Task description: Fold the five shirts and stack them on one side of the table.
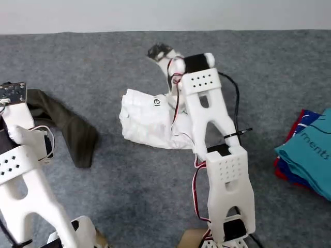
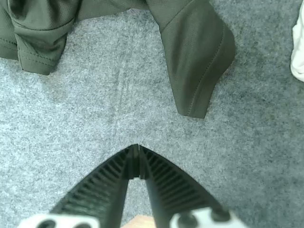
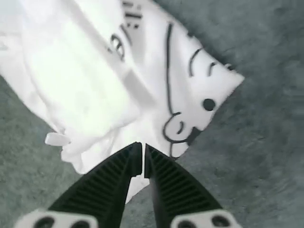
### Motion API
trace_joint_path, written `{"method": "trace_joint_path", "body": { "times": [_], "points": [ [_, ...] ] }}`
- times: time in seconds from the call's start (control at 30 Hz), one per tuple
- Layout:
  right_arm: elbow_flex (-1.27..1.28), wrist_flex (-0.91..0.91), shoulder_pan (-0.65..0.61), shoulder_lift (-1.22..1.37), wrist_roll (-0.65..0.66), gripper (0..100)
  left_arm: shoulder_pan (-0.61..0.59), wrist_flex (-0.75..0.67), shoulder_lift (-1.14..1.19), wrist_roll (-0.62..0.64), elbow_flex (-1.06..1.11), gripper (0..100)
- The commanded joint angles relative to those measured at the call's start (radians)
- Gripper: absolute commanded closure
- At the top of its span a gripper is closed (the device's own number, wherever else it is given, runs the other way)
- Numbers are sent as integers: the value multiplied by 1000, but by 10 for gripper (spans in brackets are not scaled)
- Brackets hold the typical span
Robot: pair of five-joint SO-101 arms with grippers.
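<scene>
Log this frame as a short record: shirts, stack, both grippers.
white shirt: crumpled, unfolded, mid-table
dark olive shirt: unfolded, beside the left arm
folded stack: at the table's side past the right arm; teal on top, blue and red below
left gripper: jaws shut, empty, over bare table
right gripper: jaws shut, over the white shirt's edge

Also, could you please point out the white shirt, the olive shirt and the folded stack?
white shirt (image 1: pixel 147 121), high view, its crumpled middle.
olive shirt (image 1: pixel 75 132), high view, the flat dark cloth.
folded stack (image 1: pixel 310 155), high view, the teal top shirt.
</scene>
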Motion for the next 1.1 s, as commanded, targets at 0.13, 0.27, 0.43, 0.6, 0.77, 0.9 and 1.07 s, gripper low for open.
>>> {"method": "trace_joint_path", "body": {
  "times": [0.13,0.27,0.43,0.6,0.77,0.9,1.07],
  "points": [
    [66,-7,-70,42,8,988,3,6,-29,-11,-10,997],
    [63,19,-188,47,6,988,3,6,-29,-11,-10,997],
    [60,39,-300,-38,3,988,2,11,-29,-11,-10,997],
    [87,42,-346,-102,2,988,2,8,-29,-11,-10,997],
    [100,41,-328,-162,6,988,2,6,-29,-11,-10,997],
    [101,39,-232,-206,8,988,2,6,-29,-11,-12,997],
    [103,39,-125,-179,49,982,2,6,-29,-11,-12,997]
  ]
}}
